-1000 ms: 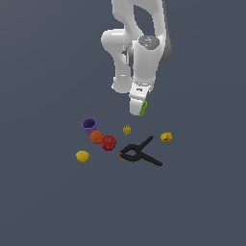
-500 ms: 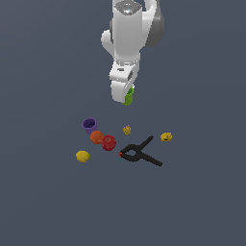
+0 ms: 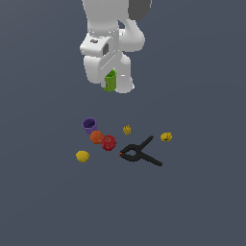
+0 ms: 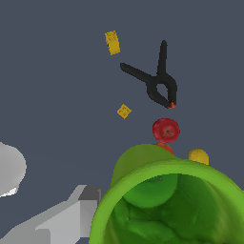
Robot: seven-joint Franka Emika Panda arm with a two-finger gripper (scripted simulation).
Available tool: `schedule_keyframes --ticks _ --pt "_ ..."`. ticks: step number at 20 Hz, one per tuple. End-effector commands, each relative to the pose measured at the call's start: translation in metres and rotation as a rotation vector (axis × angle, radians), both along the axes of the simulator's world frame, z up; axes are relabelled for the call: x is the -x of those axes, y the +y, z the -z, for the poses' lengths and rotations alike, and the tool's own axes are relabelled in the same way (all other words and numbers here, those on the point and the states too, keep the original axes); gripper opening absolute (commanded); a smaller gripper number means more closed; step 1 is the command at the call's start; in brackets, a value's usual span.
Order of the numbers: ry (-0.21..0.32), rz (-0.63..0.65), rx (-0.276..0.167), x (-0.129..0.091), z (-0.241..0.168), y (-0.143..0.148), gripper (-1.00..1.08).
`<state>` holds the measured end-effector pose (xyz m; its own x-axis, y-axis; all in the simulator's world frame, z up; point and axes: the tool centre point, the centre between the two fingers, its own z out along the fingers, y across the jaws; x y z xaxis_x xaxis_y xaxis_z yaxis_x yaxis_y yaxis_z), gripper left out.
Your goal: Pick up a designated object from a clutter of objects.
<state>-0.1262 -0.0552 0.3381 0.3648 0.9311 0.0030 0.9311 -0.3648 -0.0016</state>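
One green cup (image 3: 111, 80), seemingly claw-held (image 3: 109, 82), aloft.

Flat even sim light, no cast shadows/glare; ext view coarse, wrist view sharp.

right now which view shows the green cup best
The wrist view: the green cup fills the foreground, its open rim and inside plainly visible. In the exterior view the green cup is only small in the gripper, though mostly in view, high above the clutter.
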Motion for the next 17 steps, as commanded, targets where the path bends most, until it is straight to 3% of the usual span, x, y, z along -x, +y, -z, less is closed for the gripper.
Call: schedule_keyframes --ticks 1,9,17 --pt "0.0 -0.001 0.001 -0.002 -0.018 -0.015 -1.0" --pt "0.0 -0.001 0.003 -0.009 -0.052 -0.044 -1.0" --pt "0.0 -0.002 0.004 -0.011 -0.059 -0.049 -1.0"
